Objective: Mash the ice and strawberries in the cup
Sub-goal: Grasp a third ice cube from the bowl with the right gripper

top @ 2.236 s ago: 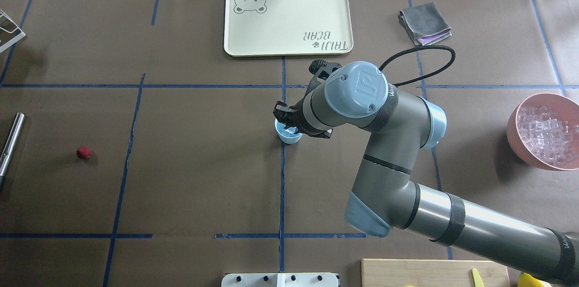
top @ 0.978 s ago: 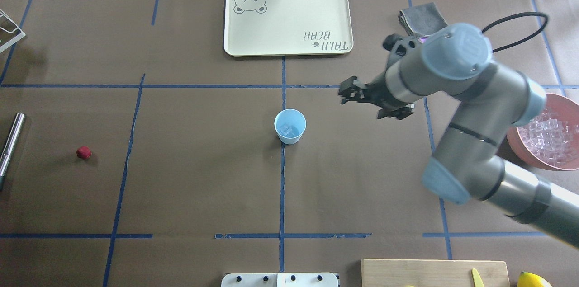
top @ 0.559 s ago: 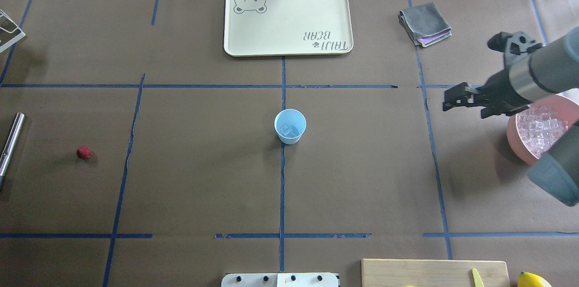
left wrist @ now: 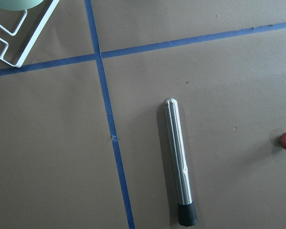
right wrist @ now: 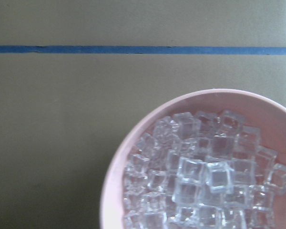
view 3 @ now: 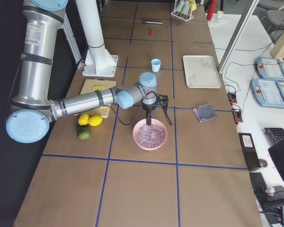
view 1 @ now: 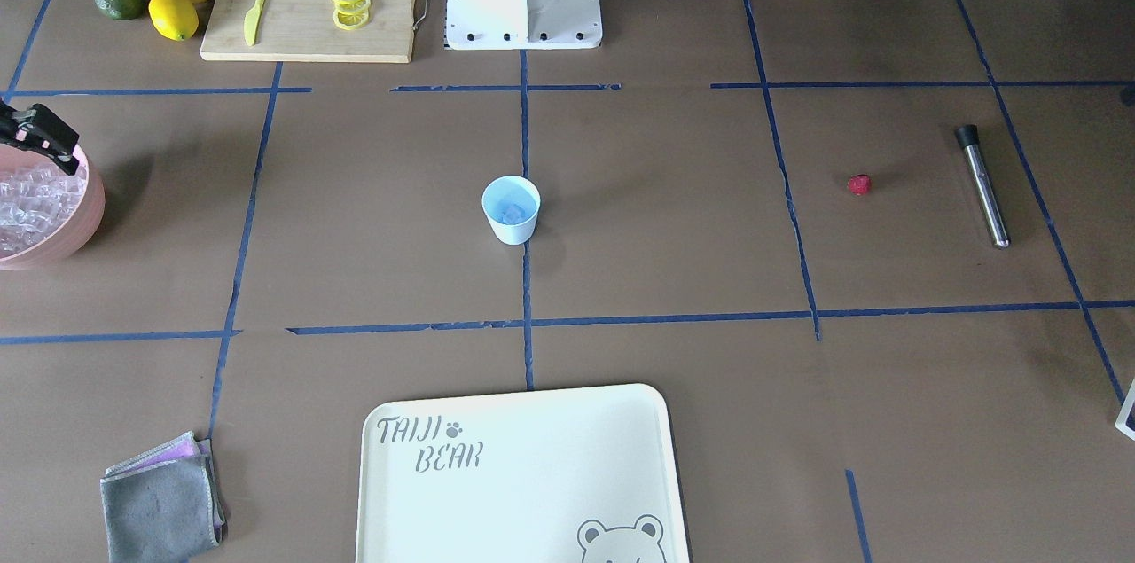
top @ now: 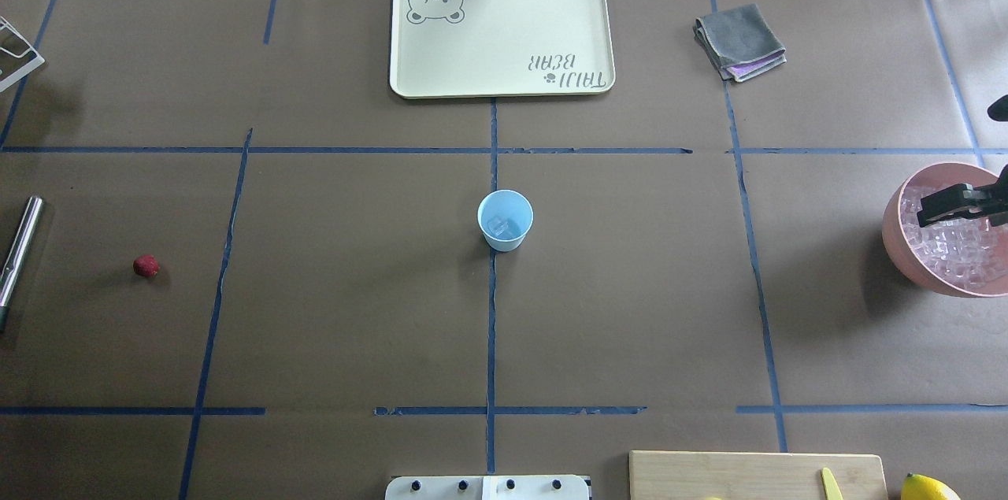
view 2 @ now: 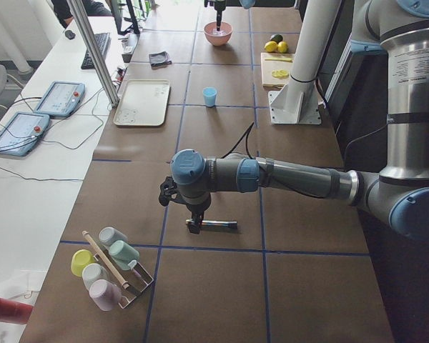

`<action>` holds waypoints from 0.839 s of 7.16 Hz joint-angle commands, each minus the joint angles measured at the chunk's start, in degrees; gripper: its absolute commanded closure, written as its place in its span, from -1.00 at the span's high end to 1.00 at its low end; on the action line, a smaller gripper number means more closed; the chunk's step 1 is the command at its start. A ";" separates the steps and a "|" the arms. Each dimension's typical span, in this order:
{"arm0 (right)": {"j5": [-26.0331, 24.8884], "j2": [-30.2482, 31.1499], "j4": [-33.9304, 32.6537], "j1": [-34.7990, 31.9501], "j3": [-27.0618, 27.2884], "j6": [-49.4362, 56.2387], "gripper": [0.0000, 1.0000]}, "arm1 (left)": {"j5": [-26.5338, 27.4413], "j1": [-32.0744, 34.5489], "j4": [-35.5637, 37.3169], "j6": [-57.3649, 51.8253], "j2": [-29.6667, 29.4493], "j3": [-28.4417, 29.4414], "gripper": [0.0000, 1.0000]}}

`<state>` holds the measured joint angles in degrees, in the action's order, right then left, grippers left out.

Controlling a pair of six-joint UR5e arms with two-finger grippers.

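The light-blue cup (top: 505,220) stands upright at the table's middle with a piece of ice (top: 499,227) inside; it also shows in the front view (view 1: 511,210). The small red strawberry (top: 146,265) lies on the table far to the left, apart from everything. My right gripper (top: 928,205) hovers over the near rim of the pink bowl (top: 898,248) heaped with ice cubes (right wrist: 200,176); its jaws look open and empty. My left gripper (view 2: 195,227) shows only in the exterior left view, above the steel muddler (view 2: 216,224); it is empty, but I cannot tell whether it is open.
A cream tray (top: 501,31) and a folded grey cloth (top: 740,39) lie at the far side. A cutting board (view 1: 381,4) with lemon slices and a yellow knife, two lemons and an avocado sit near the base. A rack of cups (view 2: 107,268) stands at the left end.
My right arm drew back from over the cup and swung right to the pink bowl. An ice cube stays in the cup. The strawberry and muddler have not moved.
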<state>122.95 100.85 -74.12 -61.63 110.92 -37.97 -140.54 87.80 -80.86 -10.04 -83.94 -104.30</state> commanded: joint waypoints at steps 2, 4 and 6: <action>-0.17 -1.97 1.61 -1.30 -5.71 3.52 1.00 | 0.00 0.00 0.00 -0.07 0.00 0.06 1.00; 0.01 -3.64 1.70 -1.30 -8.52 3.51 1.00 | 0.00 0.00 0.09 -0.07 0.00 -0.02 1.00; 0.01 -3.56 1.70 -1.30 -9.23 3.60 1.00 | -0.09 0.00 0.00 0.02 0.00 -0.11 1.00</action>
<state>122.95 97.34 -72.48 -62.93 102.22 -34.45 -140.60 87.80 -80.84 -10.05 -83.94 -104.37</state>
